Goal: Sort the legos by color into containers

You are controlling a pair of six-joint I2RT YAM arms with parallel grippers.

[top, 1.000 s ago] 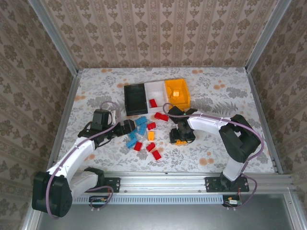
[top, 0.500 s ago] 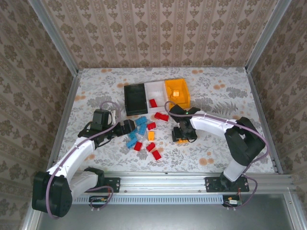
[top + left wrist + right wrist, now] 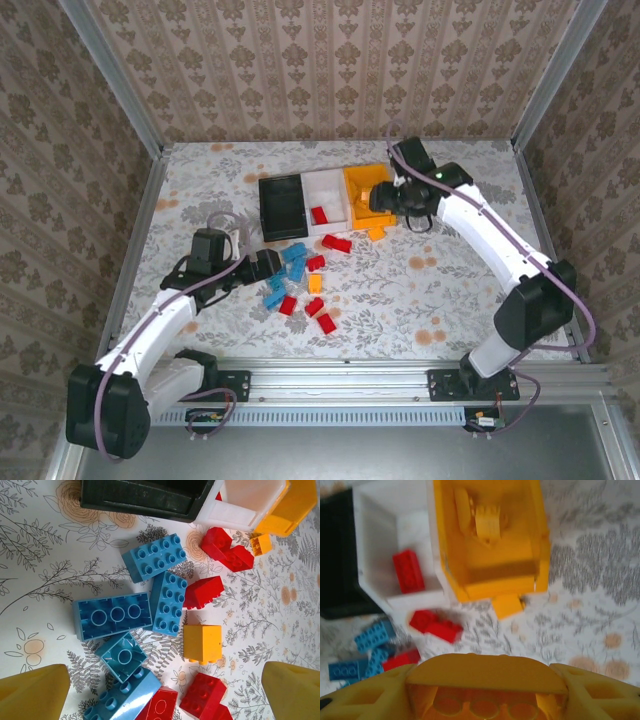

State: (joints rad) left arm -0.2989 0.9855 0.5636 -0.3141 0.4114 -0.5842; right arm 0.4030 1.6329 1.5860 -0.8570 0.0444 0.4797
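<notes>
White tablecloth [image 3: 450, 290] with grey leaves and orange blossoms, beige damask wallpaper [image 3: 330, 70], black rectangular plastic bin [image 3: 283, 205], white rectangular plastic bin [image 3: 325, 188] holding a red studded plastic brick [image 3: 408, 571], orange-yellow rectangular plastic bin [image 3: 495, 586], blue studded plastic bricks [image 3: 154, 557], orange-yellow plastic brick [image 3: 485, 677] in yellow-fingered right gripper [image 3: 482, 695]

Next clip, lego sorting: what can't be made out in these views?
- Orange-yellow bin contents: right wrist view blurred, yellow on yellow; from above the right gripper covers part.
- Orange-yellow brick in that gripper: blurred, cut by the right wrist view's bottom edge.
- Black bin inside: cut by the left wrist view's top edge.
- One blue brick: cut by that view's bottom edge.
</notes>
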